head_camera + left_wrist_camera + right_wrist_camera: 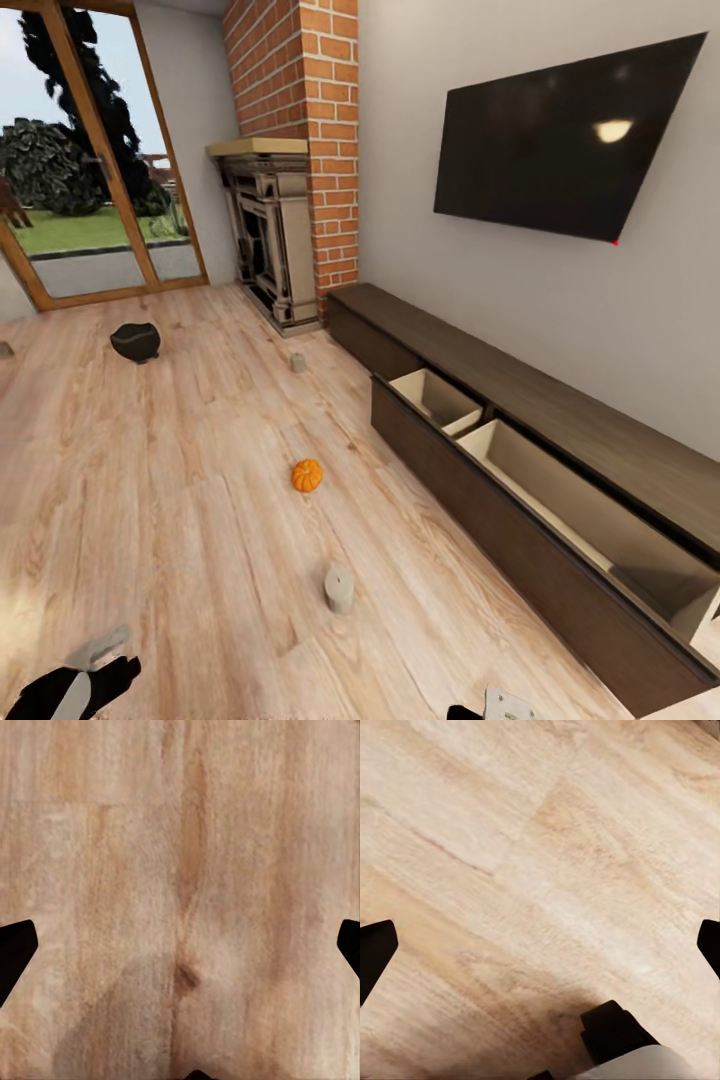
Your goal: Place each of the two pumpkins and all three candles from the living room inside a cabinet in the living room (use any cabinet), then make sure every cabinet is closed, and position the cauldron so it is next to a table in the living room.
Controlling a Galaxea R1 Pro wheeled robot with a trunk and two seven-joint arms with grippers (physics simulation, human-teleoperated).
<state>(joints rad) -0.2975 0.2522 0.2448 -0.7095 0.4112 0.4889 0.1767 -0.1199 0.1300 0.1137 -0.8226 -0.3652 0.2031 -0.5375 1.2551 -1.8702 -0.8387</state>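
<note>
nearest candle (339, 589) on floor: likely light, rigid, smooth; pinch mid-cylinder | left gripper (180, 945), right gripper (540, 952): fingers spread, empty

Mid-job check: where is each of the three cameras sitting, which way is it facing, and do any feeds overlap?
Head view: on the robot's head, looking forward and down across the pale wood plank floor at the long dark brown cabinet, drawers open; black arm parts at the bottom corners.
Left wrist view: near the left gripper, facing the floor; black fingertips at the side edges, wide apart.
Right wrist view: near the right gripper, facing the floor; fingertips apart.
Shared: both wrist views show bare floor.
</note>
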